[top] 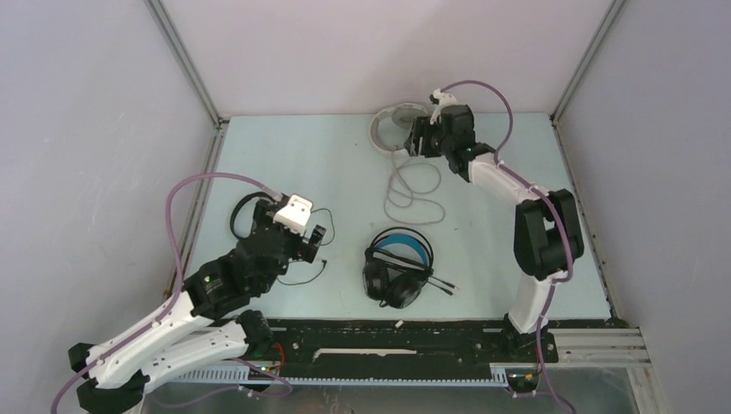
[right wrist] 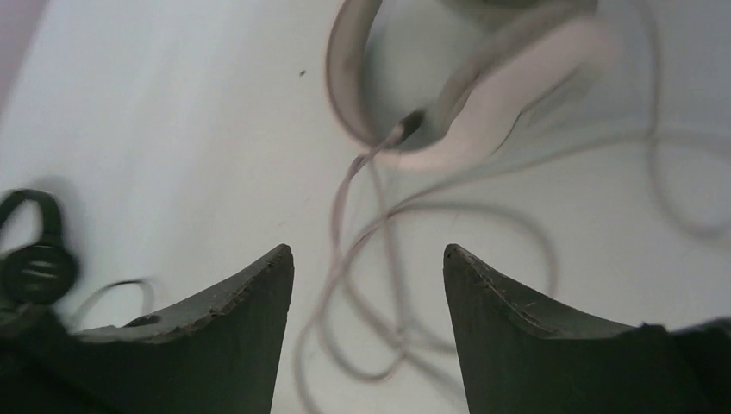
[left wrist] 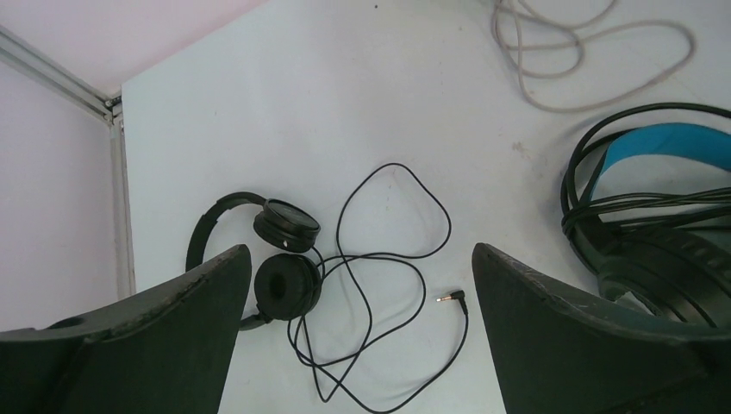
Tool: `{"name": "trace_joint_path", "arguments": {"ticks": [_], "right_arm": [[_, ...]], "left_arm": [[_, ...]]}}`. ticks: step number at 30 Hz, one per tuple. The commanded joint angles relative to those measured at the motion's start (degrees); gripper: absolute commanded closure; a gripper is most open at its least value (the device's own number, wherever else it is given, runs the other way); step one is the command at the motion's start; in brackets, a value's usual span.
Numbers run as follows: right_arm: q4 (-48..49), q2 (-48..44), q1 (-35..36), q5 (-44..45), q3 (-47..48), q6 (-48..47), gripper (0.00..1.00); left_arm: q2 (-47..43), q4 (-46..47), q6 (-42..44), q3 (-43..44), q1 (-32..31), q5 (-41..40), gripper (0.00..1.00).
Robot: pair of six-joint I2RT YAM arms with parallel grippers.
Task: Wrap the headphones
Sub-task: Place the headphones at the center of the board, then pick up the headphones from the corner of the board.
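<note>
- A pale surface [top: 328, 172] lies between white walls.
- White-grey headphones [top: 377, 129] sit at top centre, with the right pincer [top: 420, 138] over them, its fingers spread apart.
- Blue-banded black headphones [top: 396, 266] lie at lower centre.
- Thin black headphones [left wrist: 287, 280] lie at left below the left pincer [left wrist: 358, 259], which also gapes empty.

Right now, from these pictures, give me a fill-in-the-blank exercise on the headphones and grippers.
1. The headband of the bulky black headphones is lined in ____.
2. The right gripper, above the cord of the white headphones, is ____.
3. In all, ____ headsets lie on the table.
Missing words: blue; open; three.
</note>
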Motion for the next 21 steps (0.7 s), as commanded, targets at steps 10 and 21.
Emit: {"name": "trace_joint_path", "arguments": {"ticks": [10,21], "right_arm": [[-27.95,28.05,-3.09,13.21,49.05,-1.95,0.29],[-21.89,31.39,-1.24,22.44,48.8,24.2,0.12]], "left_arm": [[1.14,2.27,-0.33,-0.4,0.0,3.0,0.0],[2.89,1.34,-0.22,-0.1,0.12,2.17,0.0]]}}
